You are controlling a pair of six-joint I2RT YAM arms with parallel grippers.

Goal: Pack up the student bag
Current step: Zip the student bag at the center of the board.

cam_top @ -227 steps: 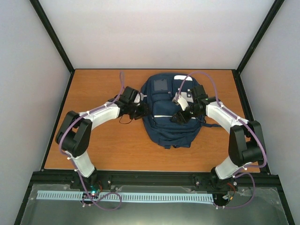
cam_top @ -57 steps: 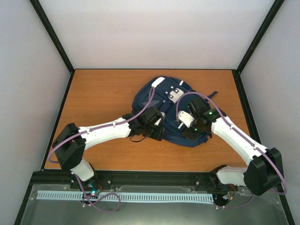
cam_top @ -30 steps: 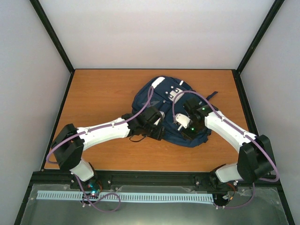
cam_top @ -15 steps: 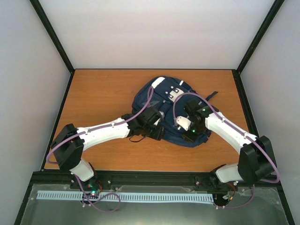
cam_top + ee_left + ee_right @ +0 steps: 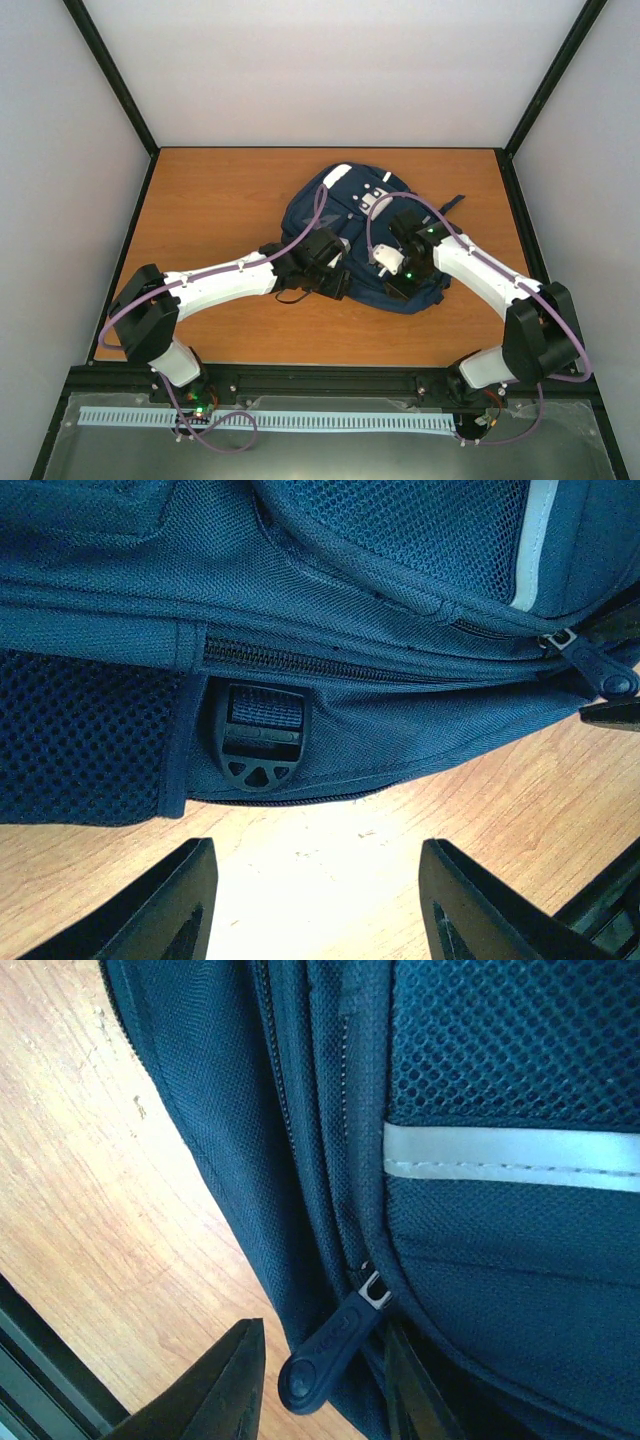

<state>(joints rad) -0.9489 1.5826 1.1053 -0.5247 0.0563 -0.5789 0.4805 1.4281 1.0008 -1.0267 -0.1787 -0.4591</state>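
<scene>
While the navy backpack (image 5: 350,240) lay askew mid-counter (image 5: 220,190), its visible zips looked shut; the left pincer (image 5: 315,905) gaped empty beside it, the right pincer (image 5: 325,1360) straddling a zipper pull (image 5: 325,1350), grip unclear. Contents hidden.

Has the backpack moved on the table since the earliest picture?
Yes. The backpack has turned counterclockwise; its top now points toward the table's far left instead of straight back.

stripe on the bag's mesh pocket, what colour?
Pale grey stripe, clearest in the right wrist view.
</scene>
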